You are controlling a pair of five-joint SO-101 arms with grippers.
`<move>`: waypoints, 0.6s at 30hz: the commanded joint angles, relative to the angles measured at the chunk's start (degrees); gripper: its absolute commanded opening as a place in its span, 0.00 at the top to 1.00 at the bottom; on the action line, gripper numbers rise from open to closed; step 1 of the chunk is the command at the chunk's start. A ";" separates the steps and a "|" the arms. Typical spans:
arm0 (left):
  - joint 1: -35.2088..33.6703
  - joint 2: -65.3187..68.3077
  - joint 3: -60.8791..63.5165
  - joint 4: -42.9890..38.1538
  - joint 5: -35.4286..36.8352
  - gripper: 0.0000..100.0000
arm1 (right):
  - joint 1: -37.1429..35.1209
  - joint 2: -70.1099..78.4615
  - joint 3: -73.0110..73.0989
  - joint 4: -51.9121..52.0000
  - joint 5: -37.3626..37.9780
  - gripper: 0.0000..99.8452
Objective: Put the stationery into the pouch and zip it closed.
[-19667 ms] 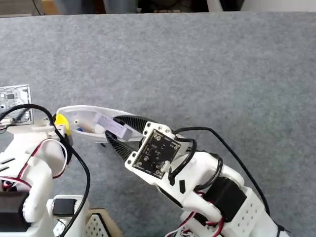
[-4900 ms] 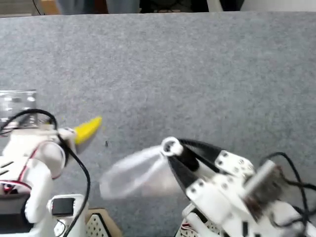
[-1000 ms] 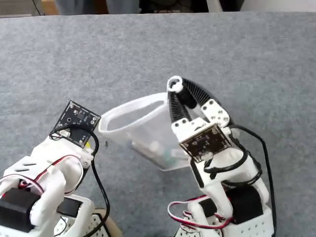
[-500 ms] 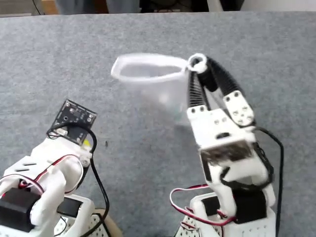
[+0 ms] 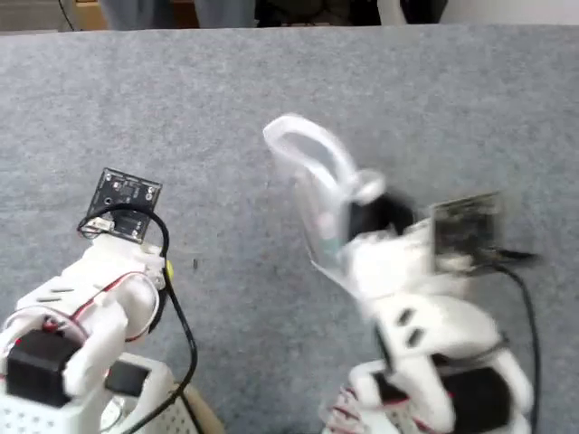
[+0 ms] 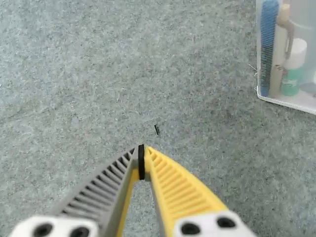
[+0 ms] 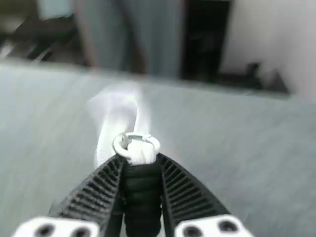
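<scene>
Pouch swung rightward, seemingly gripped, mid table

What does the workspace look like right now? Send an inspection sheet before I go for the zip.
Surface: grey table cover, flat.
Job's things: clear pouch in the right tool's grip, stationery inside; zip state unclear.
Clutter: small black speck on the cover.
Tools: left tool shut, empty, over bare cover; right tool shut on the pouch's ring end.
Cables: black cable loops beside the left arm; second cable behind the right arm.
Surroundings: dim room beyond the table's far edge.
</scene>
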 commanded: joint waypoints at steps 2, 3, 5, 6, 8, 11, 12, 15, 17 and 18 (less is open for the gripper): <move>-0.48 -0.18 -0.31 -0.79 0.79 0.97 | -17.93 6.37 0.84 14.33 0.26 0.99; -0.48 -0.18 -0.31 -0.79 0.79 0.97 | -17.93 6.37 0.31 14.07 1.49 0.99; -0.48 -0.18 0.04 -0.79 0.70 0.97 | -18.99 6.02 -0.92 13.98 3.87 0.99; -0.48 -0.18 0.22 -0.79 0.70 0.97 | -20.57 6.02 -2.07 13.98 4.48 0.99; -0.48 -0.18 0.22 -0.79 0.70 0.97 | -23.65 6.02 -4.70 13.63 4.92 0.99; -0.48 -0.18 0.22 -0.79 0.70 0.97 | -25.32 6.11 -8.48 9.85 4.92 0.99; -0.48 -0.18 0.22 -0.79 0.70 0.97 | -25.32 6.11 -9.54 7.91 4.92 0.99; -0.48 -0.18 0.22 -0.79 0.70 0.97 | -25.32 6.46 -12.62 2.37 4.92 0.99; -0.48 -0.18 0.22 -0.79 0.62 0.97 | -25.32 6.55 -13.49 -1.32 4.84 0.99; -0.48 -0.18 0.22 -0.79 0.62 0.97 | -25.32 6.55 -13.58 -2.99 4.84 0.99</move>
